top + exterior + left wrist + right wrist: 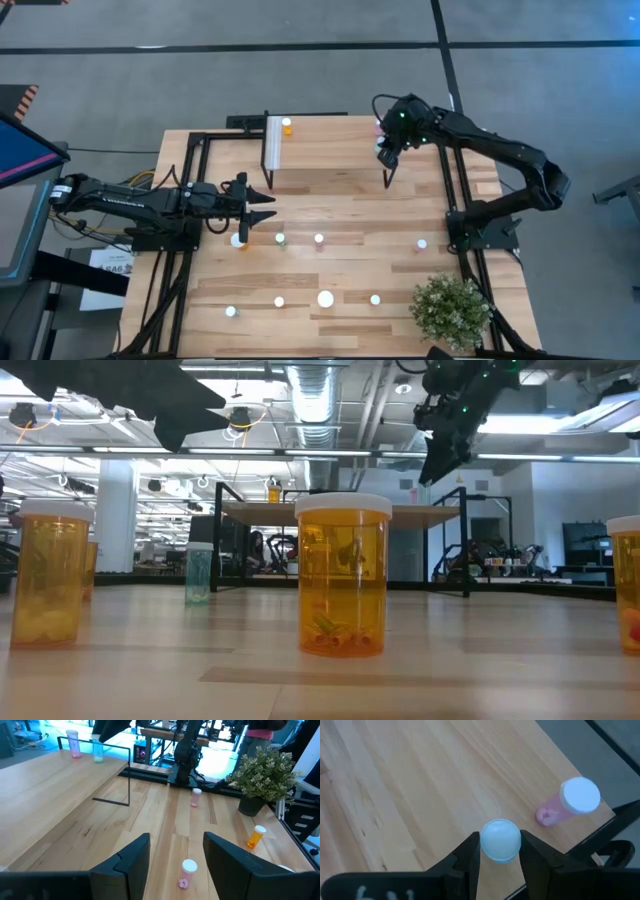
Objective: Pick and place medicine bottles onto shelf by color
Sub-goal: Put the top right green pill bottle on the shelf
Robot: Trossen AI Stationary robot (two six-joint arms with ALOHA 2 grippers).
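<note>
Across the wooden table [340,210] you are looking at the shelf [330,145] sitting at the far side, its light plank top raised on thin black legs with a white end panel [271,145] on its left. An orange bottle [287,126] is standing on the shelf's far left end, and a pink bottle [570,802] is standing near its far right corner. The bushy green plant [452,310] is sitting at the near right corner of the table.

Your right arm is reaching in from the right, and the right gripper [500,851] is hovering over the right end of the shelf, just beside the pink bottle. Its fingers are partly open with a white-capped bottle [500,840] between them, not gripping the cap; you cannot tell the body colour from above.

Your left arm is lying along the left edge of the table, and the left gripper [176,857] is pointing right, well above the tabletop, partly open and gripping nothing. A small pink bottle [187,873] is standing just ahead of it, between the fingers in the left wrist view and apart from both.

More white-capped bottles are standing scattered over the middle and near parts of the table. A large orange bottle [342,573] holding pills is standing nearest the low camera.
</note>
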